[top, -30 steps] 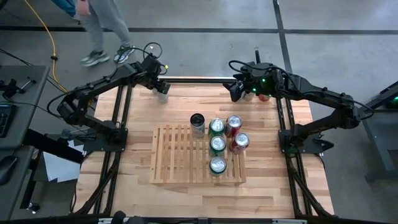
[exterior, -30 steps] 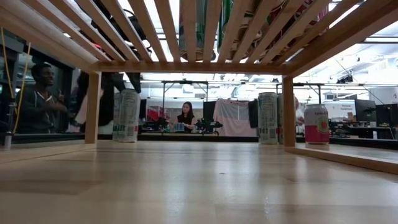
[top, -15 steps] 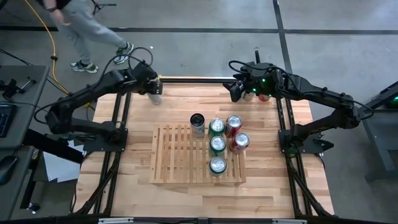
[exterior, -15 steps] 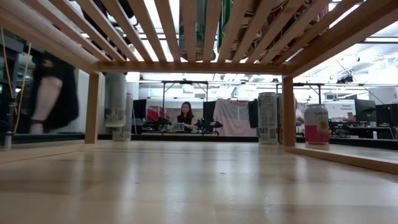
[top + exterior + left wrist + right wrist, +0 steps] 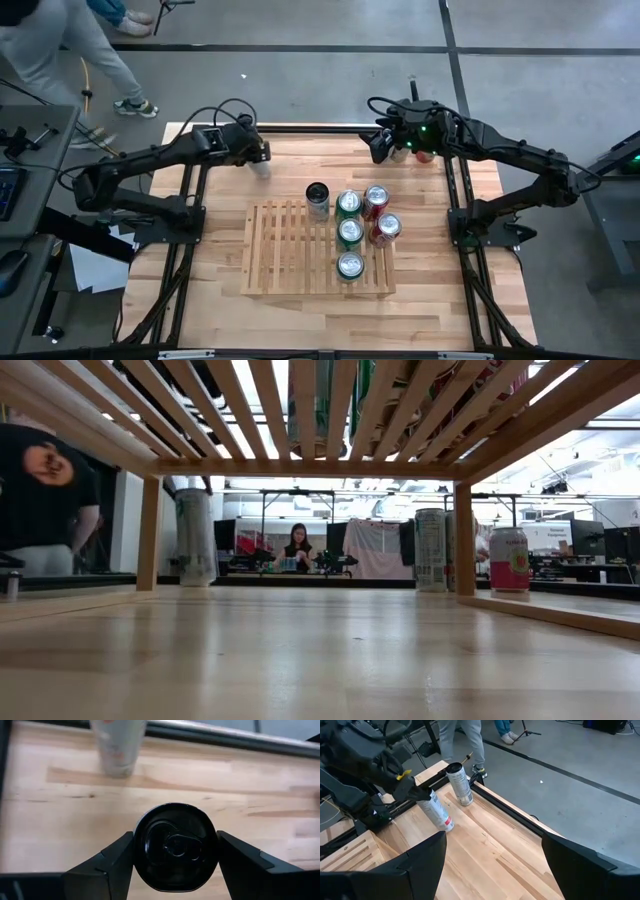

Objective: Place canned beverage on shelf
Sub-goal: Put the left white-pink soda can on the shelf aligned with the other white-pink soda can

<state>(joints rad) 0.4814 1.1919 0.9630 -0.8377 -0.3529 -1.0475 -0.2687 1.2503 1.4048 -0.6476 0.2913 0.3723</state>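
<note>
My left gripper (image 5: 256,155) is shut on a pale canned beverage (image 5: 436,810) over the table's far left part. In the left wrist view the can's dark top (image 5: 175,845) faces the camera between the fingers. A second pale can (image 5: 460,782) stands on its base by the far edge. The slatted wooden shelf (image 5: 290,250) lies mid-table, with several cans (image 5: 349,230) standing on its right half. My right gripper (image 5: 383,148) hangs open over the far right part of the table, with nothing between its fingers (image 5: 492,850). My left gripper pinches the can's side wall just below the top rim (image 5: 136,845) between its two fingers (image 5: 117,855), one on each side. The fingers come slanting down from the table's left. The can hangs tilted below them, its red lower end (image 5: 448,825) close over the tabletop; whether it touches, I cannot tell.
A red can (image 5: 425,155) stands on the table beside my right arm. The shelf's left half (image 5: 275,250) is bare slats. A metal rail (image 5: 225,735) runs along the far edge. A person (image 5: 60,50) walks on the floor beyond the far left corner.
My left gripper has carried the can a short way from the far edge toward the near edge and the shelf. Its wrist has rolled, so the can has tipped. The person behind the table has walked toward the left.
</note>
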